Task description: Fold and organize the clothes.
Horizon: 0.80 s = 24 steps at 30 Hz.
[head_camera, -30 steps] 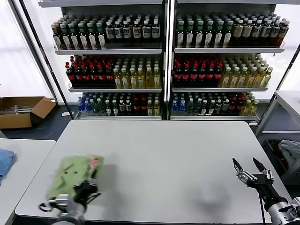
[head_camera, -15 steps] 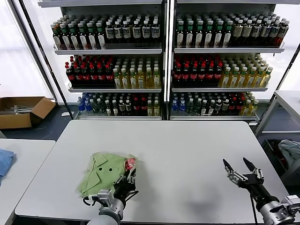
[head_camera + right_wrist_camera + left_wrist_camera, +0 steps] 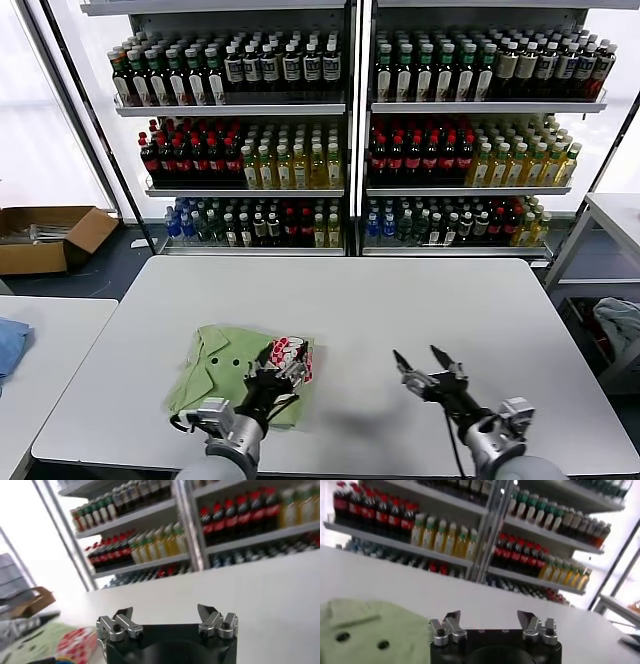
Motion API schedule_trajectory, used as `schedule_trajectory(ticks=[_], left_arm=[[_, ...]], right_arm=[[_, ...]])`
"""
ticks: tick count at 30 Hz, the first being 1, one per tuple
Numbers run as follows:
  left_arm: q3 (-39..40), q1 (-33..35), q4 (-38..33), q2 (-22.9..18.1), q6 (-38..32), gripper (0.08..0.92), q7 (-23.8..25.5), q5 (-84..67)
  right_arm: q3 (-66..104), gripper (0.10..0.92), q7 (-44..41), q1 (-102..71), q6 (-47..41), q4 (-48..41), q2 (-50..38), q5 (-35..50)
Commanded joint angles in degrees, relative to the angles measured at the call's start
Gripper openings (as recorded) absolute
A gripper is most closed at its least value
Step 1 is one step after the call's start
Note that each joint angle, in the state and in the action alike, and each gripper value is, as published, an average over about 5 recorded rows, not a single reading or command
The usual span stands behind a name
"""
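A light green shirt (image 3: 225, 372) lies folded on the white table (image 3: 400, 300), left of centre near the front edge. Its collar and dark buttons face up and its red-and-white print (image 3: 291, 356) lies at its right end. My left gripper (image 3: 272, 376) hovers over the shirt's right part, open, with nothing between its fingers. In the left wrist view the gripper (image 3: 490, 618) stands open above bare table, and the shirt (image 3: 367, 632) lies beside it. My right gripper (image 3: 424, 361) is open over bare table to the right of the shirt. The right wrist view shows the gripper (image 3: 165, 613) with the shirt (image 3: 30, 647) off to one side.
Tall shelves of bottles (image 3: 345, 130) stand behind the table. A second table on the left carries a light blue cloth (image 3: 10, 342). A cardboard box (image 3: 45, 236) sits on the floor at the far left. A pale cloth (image 3: 620, 325) and a side table (image 3: 615, 215) are on the right.
My left gripper carried the shirt rightward along the front edge, then opened and let it go. My right gripper moved left toward the middle of the table.
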Motion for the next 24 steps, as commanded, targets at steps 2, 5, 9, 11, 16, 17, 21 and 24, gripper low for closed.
schedule_trajectory(ticks=[2, 5, 9, 11, 16, 17, 21, 24], left_arm=[[-16.12, 3.95, -9.78, 2.22, -0.52, 0.796, 0.79, -4.57], [-15.99, 5.33, -10.08, 1.14, -0.53, 0.819, 0.89, -3.51], [-14.52, 5.87, -9.39, -0.71, -0.67, 0.822, 1.16, -1.11], [-13.55, 6.09, -8.89, -1.46, -0.73, 0.823, 1.42, -0.16], [-12.28, 6.42, -7.86, -2.35, -0.77, 0.823, 2.02, 1.06], [-12.36, 6.37, -7.72, -2.30, -0.74, 0.823, 2.03, 0.99], [-12.74, 6.30, -7.45, -1.91, -0.63, 0.823, 1.93, 0.63], [-12.82, 6.52, -7.48, -1.93, -0.59, 0.823, 1.85, 0.49]], right_arm=[[-25.03, 0.823, 7.11, 13.80, -4.94, -10.89, 5.60, -0.15], [-27.21, 0.823, 9.08, 15.40, -5.12, -13.92, 7.42, -0.04], [-28.60, 0.823, 8.83, 16.00, -5.91, -15.03, 7.91, -0.02], [-28.80, 0.823, 8.99, 15.86, -6.32, -14.97, 7.77, -0.01], [-28.81, 0.819, 9.07, 14.75, -6.95, -14.76, 7.55, 0.03], [-28.77, 0.813, 9.08, 14.48, -6.99, -14.78, 7.71, 0.02], [-28.44, 0.727, 9.37, 14.11, -6.99, -15.04, 8.57, 0.23], [-27.93, 0.641, 9.69, 14.23, -7.02, -14.85, 8.96, 0.49]])
